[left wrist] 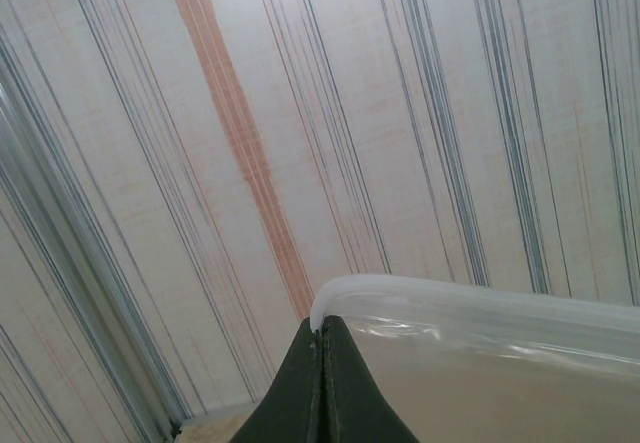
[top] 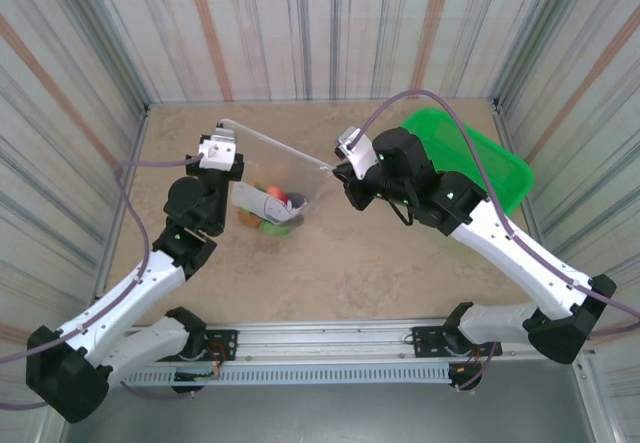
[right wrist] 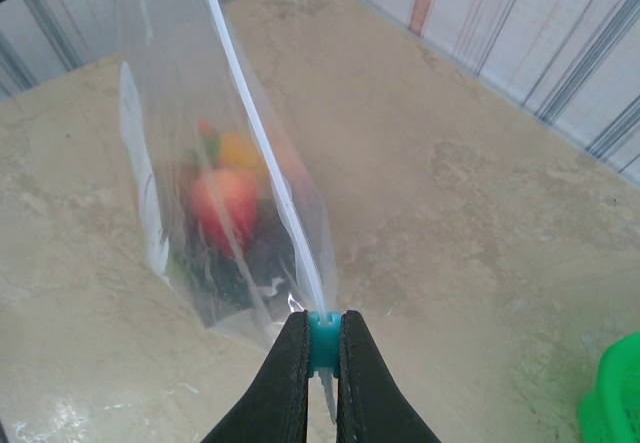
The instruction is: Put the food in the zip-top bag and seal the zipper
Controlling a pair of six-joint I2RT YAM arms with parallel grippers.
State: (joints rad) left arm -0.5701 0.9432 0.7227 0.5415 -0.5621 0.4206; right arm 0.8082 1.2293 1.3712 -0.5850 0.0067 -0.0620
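Two robot hands hold one clear plastic zip-top bag (top: pixel 280 178) up between them, over the middle of the sandy-brown worktop (top: pixel 350 273). The left hand (top: pixel 222 131) has its dark fingers (left wrist: pixel 295 393) pressed together on one top corner of the bag, right at the end of the pale zip strip (left wrist: pixel 470 308). The right hand (top: pixel 339 171) pinches the other top corner, and a small teal piece (right wrist: pixel 323 333) sits tight between its fingers there. The zip strip runs in a straight line from one hand to the other, so the top of the bag is pulled flat. I cannot tell if the strip is pressed shut all the way along. Some little toy food (top: pixel 275 208) lies in a heap at the bottom of the bag. Through the plastic I can see a round red fruit (right wrist: pixel 225 203) with a small yellow-orange fruit (right wrist: pixel 240 148) above it and something dark below, but they look blurry. I cannot tell if the bottom of the bag touches the worktop. A green plastic basket (top: pixel 500 168) sits well apart from the bag, behind the right arm by the striped wall.
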